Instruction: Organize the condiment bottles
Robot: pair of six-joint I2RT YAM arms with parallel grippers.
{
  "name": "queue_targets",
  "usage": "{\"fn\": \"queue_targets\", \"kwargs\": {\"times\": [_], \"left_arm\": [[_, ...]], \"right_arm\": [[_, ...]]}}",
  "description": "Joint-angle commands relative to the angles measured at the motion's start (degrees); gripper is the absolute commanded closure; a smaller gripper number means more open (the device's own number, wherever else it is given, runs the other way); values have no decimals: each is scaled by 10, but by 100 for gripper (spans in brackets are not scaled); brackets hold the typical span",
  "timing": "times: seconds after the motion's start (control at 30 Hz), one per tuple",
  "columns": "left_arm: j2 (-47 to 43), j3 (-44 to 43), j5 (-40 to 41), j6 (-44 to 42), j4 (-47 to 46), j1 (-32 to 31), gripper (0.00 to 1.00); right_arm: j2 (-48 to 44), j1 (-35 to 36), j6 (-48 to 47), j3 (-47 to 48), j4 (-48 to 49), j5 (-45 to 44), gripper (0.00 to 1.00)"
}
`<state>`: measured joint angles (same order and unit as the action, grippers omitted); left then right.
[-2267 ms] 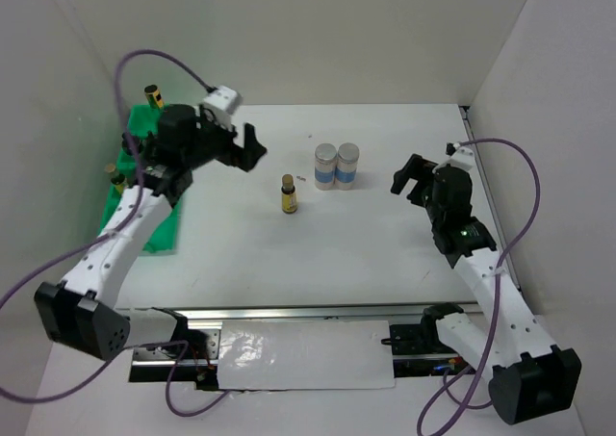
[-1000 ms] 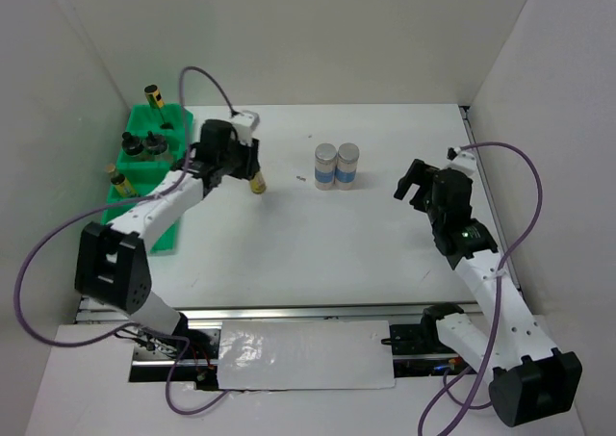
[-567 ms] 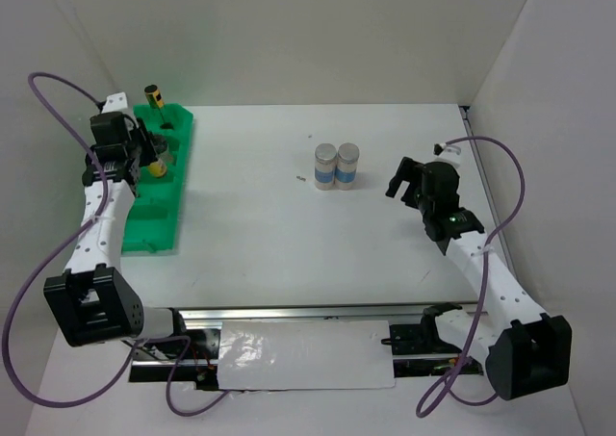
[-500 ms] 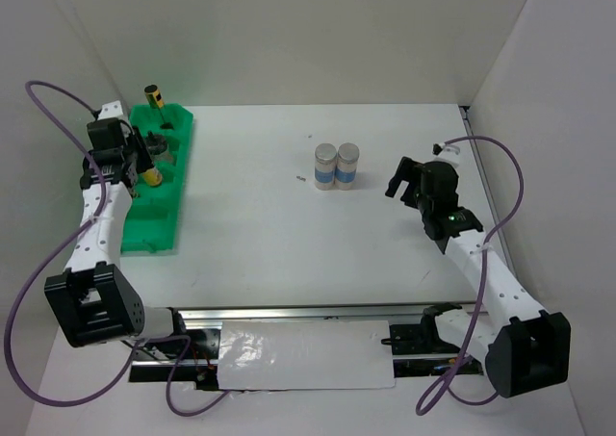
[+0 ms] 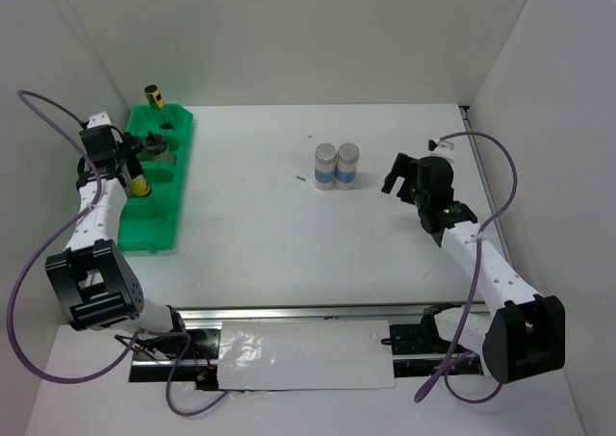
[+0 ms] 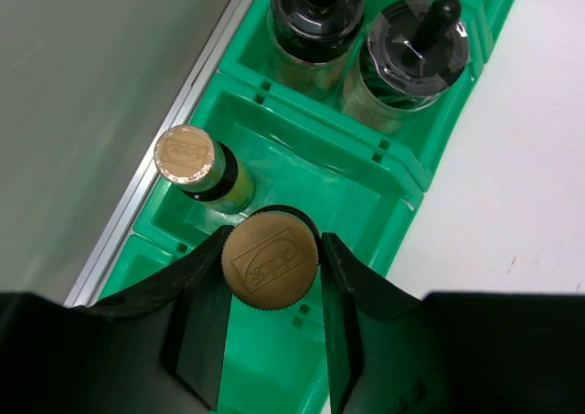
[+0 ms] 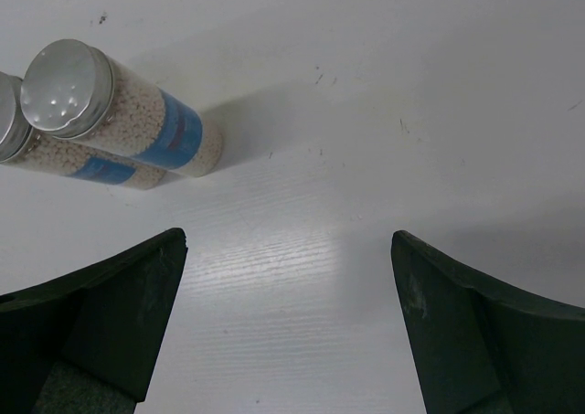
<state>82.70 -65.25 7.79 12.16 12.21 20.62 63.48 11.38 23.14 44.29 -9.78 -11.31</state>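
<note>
Placement step: left pincer [image 6: 271, 242] grips a gold-capped bottle [image 6: 270, 260] over a green tray [image 6: 402, 172] compartment, just beside a neighbouring bottle [image 6: 189, 155]. Next move likely calls for straight lowering and release, clear of compartment walls. Right pincer [image 7: 288, 240] hangs wide open near two silver-lidded jars [image 7: 119, 112] on open desk [image 7: 366, 112].

Two silver-lidded blue-labelled jars [image 5: 325, 166] [image 5: 347, 165] upright, touching, mid-table, gold-capped bottle [image 6: 271, 260] held upright in left gripper [image 6: 271, 281] over green tray [image 6: 402, 172], second gold-capped bottle [image 6: 196, 163] beside it, two black-capped bottles [image 6: 315, 16] [image 6: 411, 58] one compartment farther, yellow-and-black-handled tool [image 5: 153, 97] at far end.
</note>
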Motion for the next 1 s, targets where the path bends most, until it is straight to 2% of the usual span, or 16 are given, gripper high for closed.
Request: {"fn": "queue_targets", "kwargs": {"times": [0.0,0.57,0.7,0.83,0.87,0.97], "left_arm": [[15,-4,13,-2,-77,3,64],[82,30,27,-2,-144,3,63],[87,30,27,-2,-144,3,52],[87,30,27,-2,-132,3,37],[78,25,21,-2,-126,3,31],[49,18,21,3,-105,3,21]], "right_arm": [[7,4,5,26,44,1,0],[28,4,16,20,55,-5,0],[33,4,16,25,55,-5,0],[27,4,16,26,55,1,0],[27,4,16,26,55,1,0],[16,4,16,26,55,1,0]]}}
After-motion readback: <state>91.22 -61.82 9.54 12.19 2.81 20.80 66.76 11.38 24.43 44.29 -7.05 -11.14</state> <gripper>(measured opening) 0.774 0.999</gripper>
